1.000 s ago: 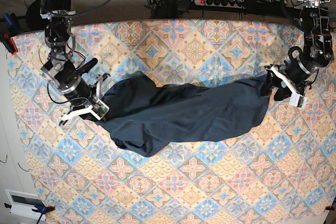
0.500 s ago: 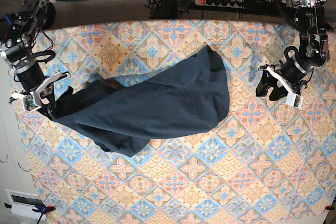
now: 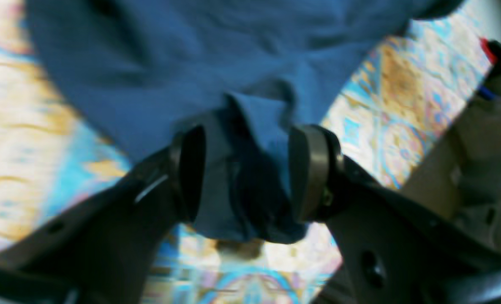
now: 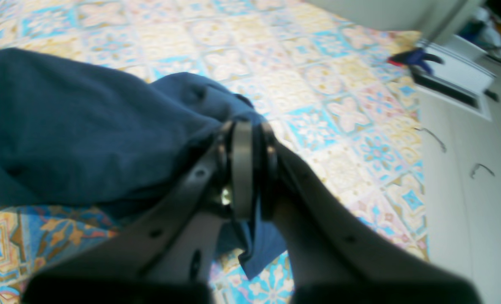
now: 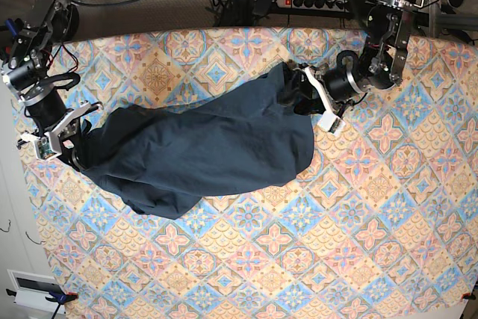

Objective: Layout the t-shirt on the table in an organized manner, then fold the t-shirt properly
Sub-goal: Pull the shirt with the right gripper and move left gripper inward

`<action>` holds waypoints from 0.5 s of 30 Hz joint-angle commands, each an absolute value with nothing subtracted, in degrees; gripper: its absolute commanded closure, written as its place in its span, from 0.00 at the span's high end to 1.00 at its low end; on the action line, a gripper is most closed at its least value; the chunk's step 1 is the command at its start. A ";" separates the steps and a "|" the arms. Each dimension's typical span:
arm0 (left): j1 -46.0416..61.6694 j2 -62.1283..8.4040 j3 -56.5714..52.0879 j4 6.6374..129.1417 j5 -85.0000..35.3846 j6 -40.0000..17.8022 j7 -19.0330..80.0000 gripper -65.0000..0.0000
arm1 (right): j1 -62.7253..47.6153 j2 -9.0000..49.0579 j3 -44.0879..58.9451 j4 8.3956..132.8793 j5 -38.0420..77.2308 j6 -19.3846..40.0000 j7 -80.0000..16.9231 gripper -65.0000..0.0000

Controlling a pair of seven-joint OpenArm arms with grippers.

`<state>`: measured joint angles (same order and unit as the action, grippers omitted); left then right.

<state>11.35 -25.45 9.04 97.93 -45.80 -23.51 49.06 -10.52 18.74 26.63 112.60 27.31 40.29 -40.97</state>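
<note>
One t-shirt (image 5: 202, 147), crumpled on tabletop (image 5: 358, 244). Right gripper (image 4: 246, 169) clamped on its edge; left gripper (image 3: 246, 173) spread around bunched corner. You've got bare tabletop below.

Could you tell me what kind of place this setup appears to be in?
Probably a robotics lab or workshop: a table under a patterned cloth, a power strip with tangled cables behind it, and a t-shirt laid out for practice.

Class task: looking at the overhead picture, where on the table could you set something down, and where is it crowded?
Free: the table in front of the t-shirt, and the strip behind it. Crowded: the middle band, where the right claw pinches one end and the open left claw straddles the other.
</note>
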 commanded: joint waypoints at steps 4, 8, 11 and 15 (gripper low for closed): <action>13.14 -23.96 10.42 102.55 -46.73 -23.87 47.87 0.48 | -9.89 19.82 27.12 113.45 28.26 40.00 -39.25 0.01; 14.46 -22.46 10.51 102.64 -46.64 -23.87 47.87 0.48 | -9.89 19.82 27.12 113.45 28.26 40.00 -39.25 0.01; 14.46 -20.79 10.59 100.09 -46.55 -23.78 47.87 0.48 | -9.89 19.82 27.12 113.45 28.26 40.00 -39.25 0.01; 14.37 -19.38 10.59 98.33 -46.37 -23.69 47.87 0.46 | -9.89 19.82 27.12 113.45 28.26 40.00 -39.25 0.01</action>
